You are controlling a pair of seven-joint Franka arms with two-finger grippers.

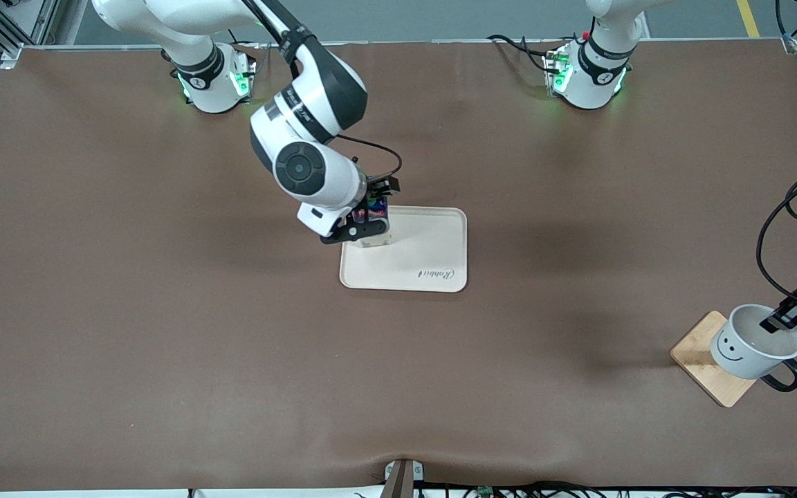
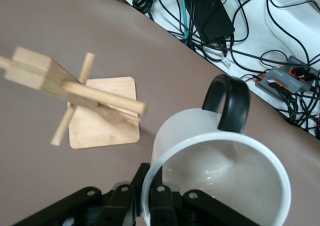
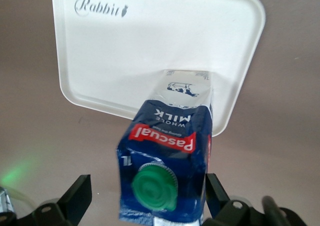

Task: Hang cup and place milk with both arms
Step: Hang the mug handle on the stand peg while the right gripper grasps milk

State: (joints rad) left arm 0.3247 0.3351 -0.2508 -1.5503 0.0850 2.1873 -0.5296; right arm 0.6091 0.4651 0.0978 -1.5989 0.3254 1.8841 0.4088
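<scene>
The milk [image 1: 375, 223], a dark-blue carton with a green cap, stands upright on the cream tray [image 1: 433, 259], at its corner toward the right arm's base. My right gripper [image 1: 364, 227] is open around the carton. In the right wrist view the milk [image 3: 165, 146] is between the spread fingers [image 3: 77, 193], with a clear gap on one side. My left gripper [image 1: 784, 318] is shut on the rim of the white smiley cup [image 1: 751, 342] and holds it over the wooden rack [image 1: 699, 360]. In the left wrist view the cup [image 2: 225, 186] is beside the rack's pegs [image 2: 107, 98].
The rack's square wooden base [image 2: 107, 121] lies near the left arm's end of the brown table [image 1: 163, 311], close to its edge. Cables and a power supply [image 2: 210, 16] lie off the table past that edge.
</scene>
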